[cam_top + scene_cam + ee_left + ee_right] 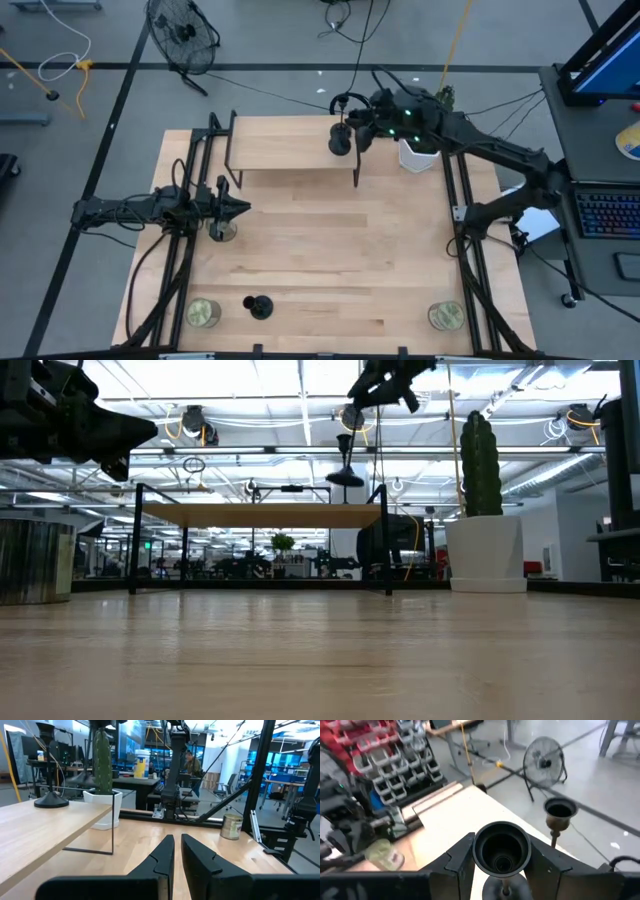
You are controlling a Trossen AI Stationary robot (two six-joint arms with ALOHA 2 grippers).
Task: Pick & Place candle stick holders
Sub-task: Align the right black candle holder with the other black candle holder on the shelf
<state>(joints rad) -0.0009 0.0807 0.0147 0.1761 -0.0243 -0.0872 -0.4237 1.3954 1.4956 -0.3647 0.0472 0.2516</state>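
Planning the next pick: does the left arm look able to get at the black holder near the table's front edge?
Probably yes. The holder stands alone on bare wood, with a jar candle beside it but apart. The left gripper holds nothing, and nothing lies between them. The right gripper is busy at the shelf.

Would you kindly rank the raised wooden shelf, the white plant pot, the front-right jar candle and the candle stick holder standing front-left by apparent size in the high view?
Largest: raised wooden shelf.
Next: white plant pot and jar candle, too alike to rank; an arm partly hides the pot.
Smallest: candle stick holder.
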